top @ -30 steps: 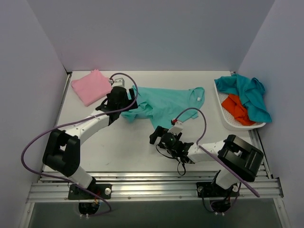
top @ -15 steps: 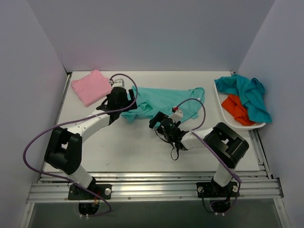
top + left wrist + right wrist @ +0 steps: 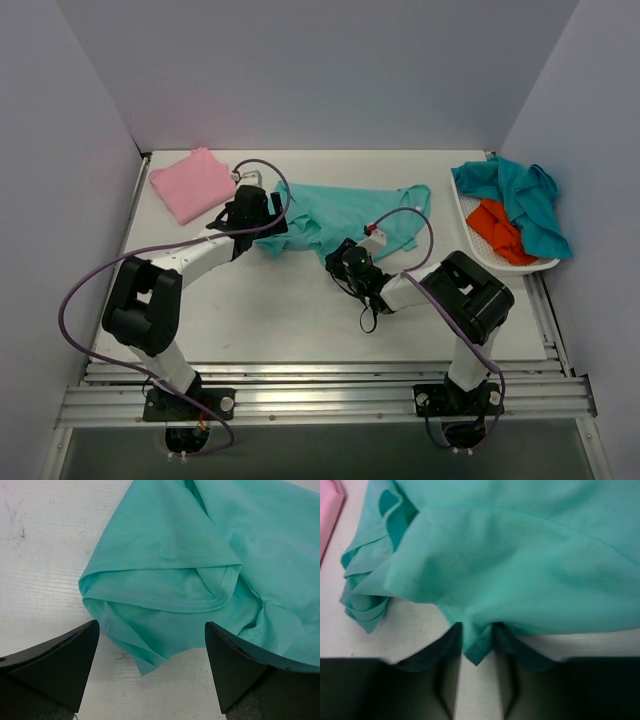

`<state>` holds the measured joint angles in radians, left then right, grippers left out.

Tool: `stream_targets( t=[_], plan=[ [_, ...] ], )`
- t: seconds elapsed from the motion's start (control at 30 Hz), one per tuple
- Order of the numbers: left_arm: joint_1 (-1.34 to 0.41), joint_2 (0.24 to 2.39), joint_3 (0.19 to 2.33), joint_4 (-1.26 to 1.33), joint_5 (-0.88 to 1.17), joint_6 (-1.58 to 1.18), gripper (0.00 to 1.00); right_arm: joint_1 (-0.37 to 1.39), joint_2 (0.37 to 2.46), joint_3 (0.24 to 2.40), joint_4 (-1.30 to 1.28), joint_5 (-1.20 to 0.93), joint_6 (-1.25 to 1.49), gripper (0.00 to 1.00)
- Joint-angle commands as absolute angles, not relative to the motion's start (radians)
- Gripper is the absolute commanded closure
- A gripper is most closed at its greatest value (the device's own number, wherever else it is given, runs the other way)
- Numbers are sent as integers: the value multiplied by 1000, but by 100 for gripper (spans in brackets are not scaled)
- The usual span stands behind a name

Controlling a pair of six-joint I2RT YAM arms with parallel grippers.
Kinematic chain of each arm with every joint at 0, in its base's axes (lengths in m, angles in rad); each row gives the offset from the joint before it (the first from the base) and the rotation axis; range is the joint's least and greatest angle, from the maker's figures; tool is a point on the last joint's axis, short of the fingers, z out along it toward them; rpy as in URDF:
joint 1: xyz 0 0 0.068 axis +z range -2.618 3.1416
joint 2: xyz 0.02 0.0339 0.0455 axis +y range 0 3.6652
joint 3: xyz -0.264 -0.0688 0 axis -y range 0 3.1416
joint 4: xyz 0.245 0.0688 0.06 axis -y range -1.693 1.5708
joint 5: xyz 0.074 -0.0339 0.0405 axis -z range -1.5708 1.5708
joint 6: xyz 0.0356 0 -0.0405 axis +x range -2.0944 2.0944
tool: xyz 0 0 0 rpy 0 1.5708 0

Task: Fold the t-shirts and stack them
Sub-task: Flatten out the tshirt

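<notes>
L gripper [image 3: 152, 672] jaws spread wide over the sea-green tee's [image 3: 345, 215] bunched left end; R gripper [image 3: 476, 652] closing on its near hem, arm low.

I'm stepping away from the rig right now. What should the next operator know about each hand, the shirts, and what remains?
Left hand: open, fingers straddling the bunched left end of the sea-green t-shirt, not gripping.
Right hand: closing on the sea-green t-shirt's near edge, a fold of cloth between its fingers, not yet pinched.
Pink t-shirt: folded, lying at the table's far left corner.
Teal t-shirt and orange t-shirt: crumpled together in the white tray on the right, untouched.
Done: pink folded.
Left: fold the sea-green one, stack it on the pink, then do the teal and orange.
</notes>
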<state>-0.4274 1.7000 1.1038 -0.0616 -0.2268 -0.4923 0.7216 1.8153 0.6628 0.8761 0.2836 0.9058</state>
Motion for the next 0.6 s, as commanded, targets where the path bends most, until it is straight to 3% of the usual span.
stream_targets(
  t=[0.0,0.1,0.33,0.57],
  plan=[
    [-413,1704,1155,-17,-207,-482,4,707,1868,627,788,252,907,79],
    [-402,1706,1149,-17,-206,-480,4,696,1884,626,790,236,907,100],
    [-380,1721,1186,41,-175,-503,4,680,1853,588,795,244,917,100],
    [-396,1955,1386,118,0,-462,4,666,1812,565,784,225,933,100]
  ],
)
